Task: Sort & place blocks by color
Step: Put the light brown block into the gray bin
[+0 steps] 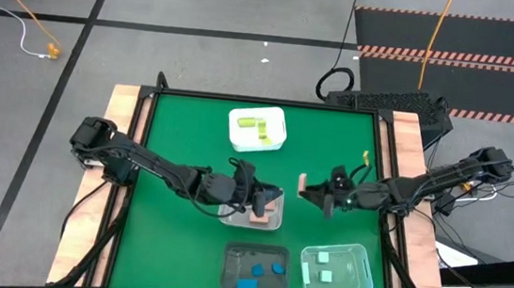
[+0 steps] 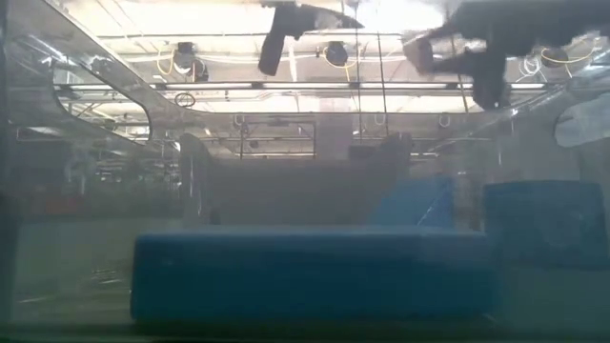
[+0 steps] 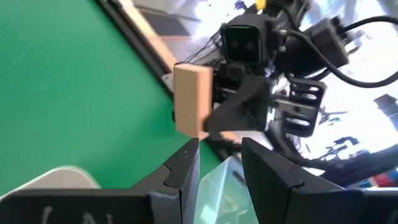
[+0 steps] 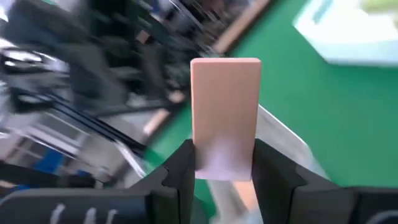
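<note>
Salmon-tan bar (image 4: 225, 115) clamped upright between the right gripper's (image 1: 314, 195) fingers (image 4: 179, 168), held above the green table (image 1: 183, 127), just beside the clear tub (image 1: 273, 223) with a salmon block (image 1: 258, 216) in it. Pinched low on its two flat long faces, most of its length standing proud of the fingertips. Probably light, rigid and smooth-sided: apt to pivot or slip if squeezed near an edge, so best gripped squarely across the flats. Left gripper (image 3: 217, 165) poised over that same tub, jaws narrowly parted, empty. Elsewhere sorted already: green blocks (image 1: 257, 125) in the white tub (image 1: 238, 140), blue blocks (image 1: 256, 276) in the dark tub (image 1: 231, 255), mint blocks (image 1: 324, 264) in another clear tub (image 1: 366, 268).
</note>
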